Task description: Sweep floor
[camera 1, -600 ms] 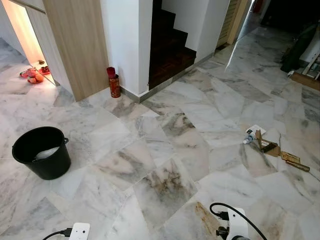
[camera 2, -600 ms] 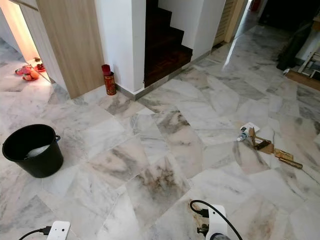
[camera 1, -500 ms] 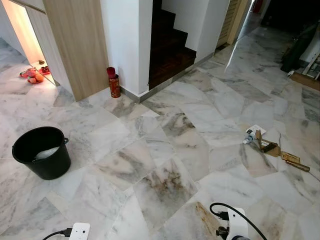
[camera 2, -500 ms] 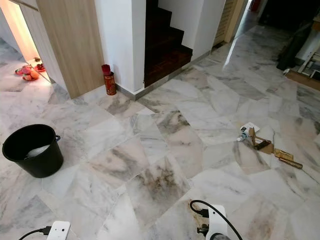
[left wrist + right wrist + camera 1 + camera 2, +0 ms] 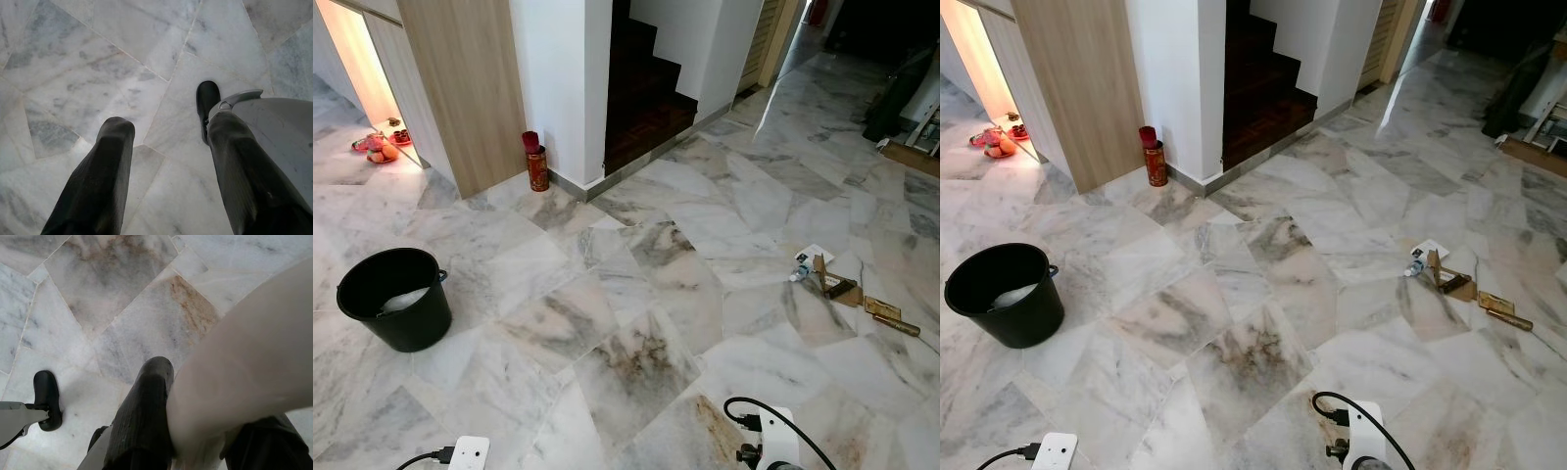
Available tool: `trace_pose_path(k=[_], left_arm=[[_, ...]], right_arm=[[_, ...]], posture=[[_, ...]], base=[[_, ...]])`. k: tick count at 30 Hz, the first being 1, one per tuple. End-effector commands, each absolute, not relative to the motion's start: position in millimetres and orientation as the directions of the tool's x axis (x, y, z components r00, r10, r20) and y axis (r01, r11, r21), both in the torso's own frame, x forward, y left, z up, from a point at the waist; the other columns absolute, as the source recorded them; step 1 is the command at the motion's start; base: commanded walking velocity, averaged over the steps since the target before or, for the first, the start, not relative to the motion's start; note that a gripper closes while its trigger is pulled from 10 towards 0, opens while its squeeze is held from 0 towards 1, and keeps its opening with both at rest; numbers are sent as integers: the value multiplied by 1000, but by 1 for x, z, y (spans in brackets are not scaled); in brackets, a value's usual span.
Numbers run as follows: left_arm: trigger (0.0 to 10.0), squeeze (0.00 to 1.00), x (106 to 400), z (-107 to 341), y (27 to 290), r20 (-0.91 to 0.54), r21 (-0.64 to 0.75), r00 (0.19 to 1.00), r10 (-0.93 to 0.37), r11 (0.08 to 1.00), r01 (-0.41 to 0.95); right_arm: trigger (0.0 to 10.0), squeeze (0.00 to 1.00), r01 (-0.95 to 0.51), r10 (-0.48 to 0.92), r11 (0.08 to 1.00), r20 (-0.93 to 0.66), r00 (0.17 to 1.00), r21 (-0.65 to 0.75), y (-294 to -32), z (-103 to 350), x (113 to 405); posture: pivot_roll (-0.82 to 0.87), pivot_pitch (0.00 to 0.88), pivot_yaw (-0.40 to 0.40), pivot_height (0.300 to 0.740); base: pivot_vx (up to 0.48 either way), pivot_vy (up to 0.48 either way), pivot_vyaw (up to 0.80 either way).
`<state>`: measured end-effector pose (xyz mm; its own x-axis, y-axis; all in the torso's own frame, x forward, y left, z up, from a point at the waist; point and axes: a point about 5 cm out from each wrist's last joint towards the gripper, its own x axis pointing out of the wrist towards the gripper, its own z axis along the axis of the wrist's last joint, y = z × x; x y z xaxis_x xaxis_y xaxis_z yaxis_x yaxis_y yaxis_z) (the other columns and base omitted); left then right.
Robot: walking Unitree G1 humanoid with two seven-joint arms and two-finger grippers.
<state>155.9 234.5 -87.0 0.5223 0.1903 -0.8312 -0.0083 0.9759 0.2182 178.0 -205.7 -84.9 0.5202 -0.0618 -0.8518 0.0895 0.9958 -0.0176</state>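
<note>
The marble floor (image 5: 636, 294) lies ahead of me. On it to the right lies litter (image 5: 837, 286): cardboard scraps, a small bottle and a bit of paper, with more brown scraps (image 5: 891, 315) just beyond. In the left wrist view, my left gripper (image 5: 168, 125) hangs low and open, with only floor tiles between its fingers. In the right wrist view, my right gripper (image 5: 205, 396) is shut on a thick, blurred pale handle (image 5: 244, 357) that runs between its fingers; one finger (image 5: 146, 411) shows and the other is mostly hidden behind the handle.
A black bucket (image 5: 396, 299) with something white inside stands on the left. A red canister (image 5: 536, 164) sits by the white pillar, next to dark stairs (image 5: 646, 98). Fruit on red plates lies at the far left. My own foot (image 5: 208, 100) rests on the tiles below.
</note>
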Motion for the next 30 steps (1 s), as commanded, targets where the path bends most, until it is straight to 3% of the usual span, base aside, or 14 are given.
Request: trace_pose_path(k=[1,30], left_arm=[[10000,0,148,-85,248,-822,106,555,127,992,-70],[10000,0,150,-84,249,-822,97,555,128,992,-86]], right_arm=[[10000,0,298,-29,934,-785,619,200,-184,-86,177],[10000,0,310,-45,934,-800,598,179,-192,-89,170]], posture=[[6,0,-50,740],[5,0,-63,740]], base=[[0,0,0],[0,0,0]])
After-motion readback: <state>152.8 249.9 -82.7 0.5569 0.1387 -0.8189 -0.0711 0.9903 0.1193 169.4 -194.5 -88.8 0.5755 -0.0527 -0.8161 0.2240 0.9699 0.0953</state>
